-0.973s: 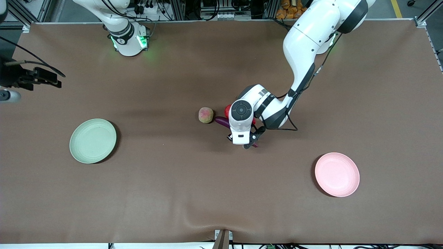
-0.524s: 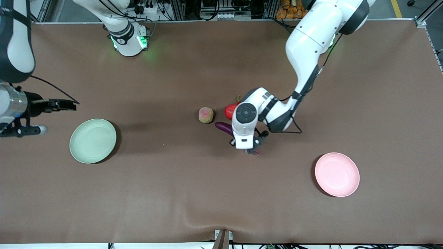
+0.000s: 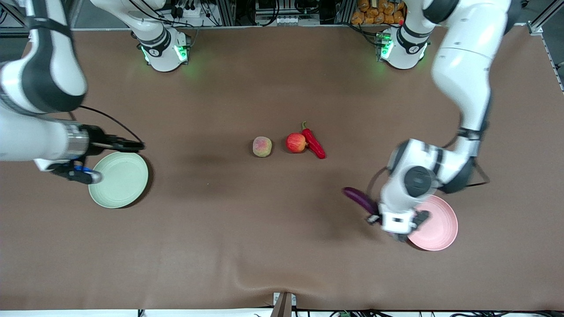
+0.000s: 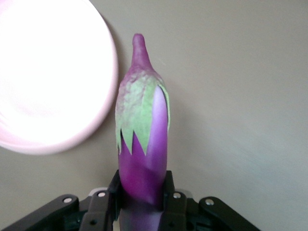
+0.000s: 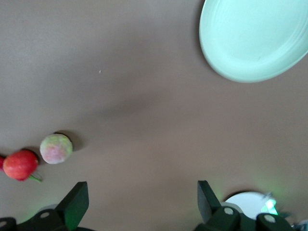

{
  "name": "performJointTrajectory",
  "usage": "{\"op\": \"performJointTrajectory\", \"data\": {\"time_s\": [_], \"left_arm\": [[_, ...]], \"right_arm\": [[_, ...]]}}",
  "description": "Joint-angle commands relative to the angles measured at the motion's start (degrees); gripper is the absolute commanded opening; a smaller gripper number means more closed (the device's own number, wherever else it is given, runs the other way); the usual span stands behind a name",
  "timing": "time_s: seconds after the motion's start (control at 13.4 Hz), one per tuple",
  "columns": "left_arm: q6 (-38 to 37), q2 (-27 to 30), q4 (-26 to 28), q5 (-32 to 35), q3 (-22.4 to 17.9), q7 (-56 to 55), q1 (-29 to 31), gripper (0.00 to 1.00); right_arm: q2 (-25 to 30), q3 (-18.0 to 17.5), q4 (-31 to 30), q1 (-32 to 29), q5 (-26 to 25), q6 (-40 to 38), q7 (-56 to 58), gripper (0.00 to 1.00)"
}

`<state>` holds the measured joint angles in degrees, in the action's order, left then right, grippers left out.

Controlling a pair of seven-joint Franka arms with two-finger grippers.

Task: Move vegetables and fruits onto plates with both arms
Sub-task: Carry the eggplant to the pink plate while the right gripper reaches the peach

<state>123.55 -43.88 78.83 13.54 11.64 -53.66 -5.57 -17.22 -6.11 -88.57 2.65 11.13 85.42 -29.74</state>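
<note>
Left gripper [image 3: 398, 224]: up in the air over the edge of the pink plate, on the side toward the middle of the desk; its two fingers [image 4: 111, 199] are closed against the sides of the eggplant.
Eggplant [image 3: 360, 200]: glossy purple, held off the desk by the left gripper. The left wrist view shows its green calyx and stem end [image 4: 139, 96] pointing away from the gripper, with the pink plate [image 4: 53, 77] just beside it below.
Pink plate [image 3: 438, 224]: on the desk toward the left arm's end, nothing lying on it.
Right gripper [image 3: 128, 144]: in the air over the rim of the green plate, fingers spread wide apart as seen in the right wrist view [image 5: 139, 202], holding nothing.
Green plate [image 3: 119, 185]: on the desk toward the right arm's end, bare; it also shows in the right wrist view [image 5: 250, 43].
Red apple [image 3: 296, 142]: mid-desk, touching the chili pepper.
Chili pepper [image 3: 314, 143]: red with a green stem, beside the apple on the side toward the left arm's end.
Green-yellow fruit [image 3: 262, 146]: pink-blushed, near the apple on the side toward the right arm's end, not touching it.
Desk [image 3: 229, 246]: covered in brown cloth.
</note>
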Motion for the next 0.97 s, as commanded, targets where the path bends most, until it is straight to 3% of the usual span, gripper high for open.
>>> {"op": "performJointTrajectory", "data": {"time_s": [0.0,0.22,0.6,0.67,0.75,0.9], "left_arm": [[-2.79,2.75,1.42,1.23,0.75,10.46,4.93,0.00],[-3.67,2.14,2.47,1.14,0.93,21.46,10.21,0.00],[-3.67,1.08,3.79,0.53,0.93,30.88,13.57,0.01],[-3.67,0.91,3.79,0.35,0.93,31.33,13.57,0.12],[-3.67,0.64,3.61,0.52,0.93,31.42,13.74,0.30],[-3.58,0.81,3.53,0.18,0.93,31.25,13.83,1.00]], "right_arm": [[-2.20,0.14,-2.82,7.61,0.73,6.47,-14.33,1.00],[-3.51,0.14,-8.89,16.13,1.60,18.78,-25.94,1.00],[-12.99,0.22,-9.61,30.21,2.23,38.20,-44.24,1.00],[-14.58,0.22,-9.61,31.09,2.23,40.33,-45.22,1.00],[-15.90,0.22,-9.61,31.89,2.23,41.39,-45.49,1.00],[-16.88,0.40,-10.83,32.69,1.96,41.49,-45.49,1.00]]}}
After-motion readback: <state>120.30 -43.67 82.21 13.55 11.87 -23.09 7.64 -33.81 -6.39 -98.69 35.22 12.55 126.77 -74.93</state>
